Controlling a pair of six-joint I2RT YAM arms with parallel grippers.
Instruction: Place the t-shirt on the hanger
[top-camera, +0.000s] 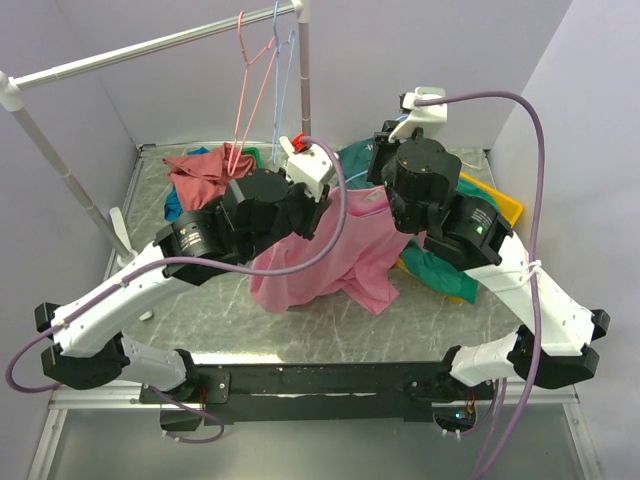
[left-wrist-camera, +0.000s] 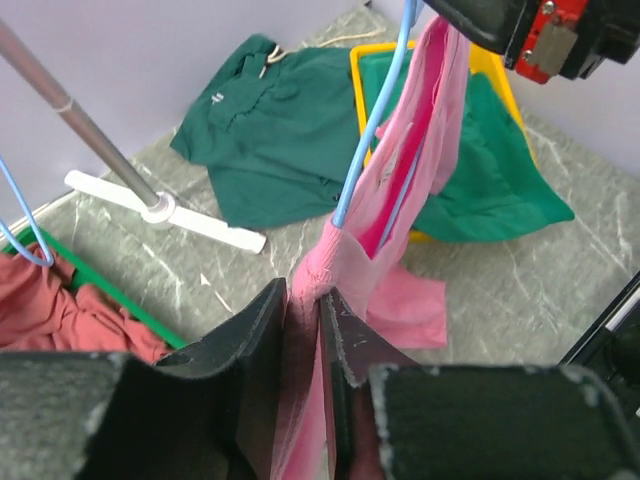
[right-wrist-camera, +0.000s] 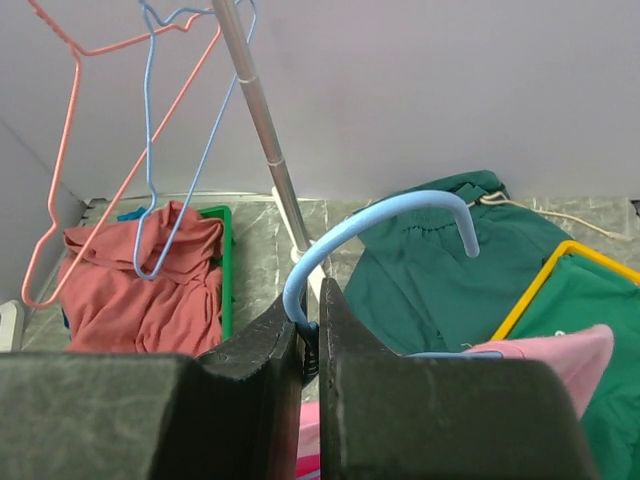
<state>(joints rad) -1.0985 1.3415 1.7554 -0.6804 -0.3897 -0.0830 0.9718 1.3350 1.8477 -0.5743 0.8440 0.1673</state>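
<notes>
The bright pink t-shirt (top-camera: 340, 255) hangs between my two grippers above the table, its lower part resting on the table. My left gripper (left-wrist-camera: 305, 310) is shut on a bunched edge of the t-shirt (left-wrist-camera: 400, 190). The light-blue hanger (left-wrist-camera: 375, 115) runs down inside the shirt's opening. My right gripper (right-wrist-camera: 310, 320) is shut on the hanger's neck just below its hook (right-wrist-camera: 380, 215), with pink cloth (right-wrist-camera: 560, 355) draped to its right. In the top view the left gripper (top-camera: 318, 208) and the right gripper (top-camera: 385, 195) are close together over the shirt.
A clothes rack rail (top-camera: 150, 45) and its post (top-camera: 305, 80) stand at the back, with a pink wire hanger (top-camera: 245, 90) and another light-blue one (top-camera: 280, 80). A brick-red shirt (top-camera: 205, 170) lies in a green tray. A green shirt lies in a yellow tray (top-camera: 500, 205), and a dark green garment lies on the table beside it.
</notes>
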